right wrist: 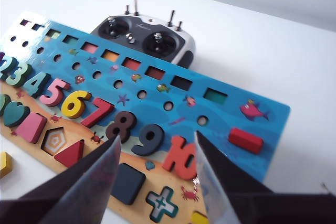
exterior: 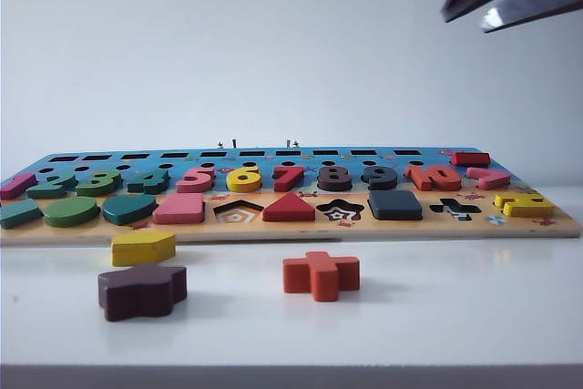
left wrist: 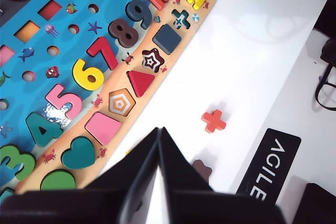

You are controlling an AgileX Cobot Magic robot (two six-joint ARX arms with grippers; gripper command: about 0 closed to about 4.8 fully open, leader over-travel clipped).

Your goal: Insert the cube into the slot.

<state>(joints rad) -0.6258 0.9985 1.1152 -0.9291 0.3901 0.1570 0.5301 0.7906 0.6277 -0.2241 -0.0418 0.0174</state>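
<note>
The cube (exterior: 394, 204), a flat dark navy square block, lies seated in its square slot in the front row of the puzzle board (exterior: 364, 230), between the star cutout and the cross cutout. It also shows as the cube (left wrist: 167, 39) and the cube (right wrist: 127, 183). My right gripper (right wrist: 156, 136) hangs open and empty high above the board, over the 9 and 10, well clear of the cube. In the exterior view the right gripper (exterior: 466, 21) pokes in at the top right corner. My left gripper (left wrist: 157, 128) is shut and empty over the white table in front of the board.
Loose on the table before the board lie an orange cross (exterior: 321, 275), a dark brown flower-shaped block (exterior: 141, 291) and a yellow block (exterior: 143, 248). Pentagon (exterior: 239, 212), star (exterior: 342, 212) and cross (exterior: 455, 209) cutouts stand empty. A radio controller (right wrist: 144, 38) sits behind the board.
</note>
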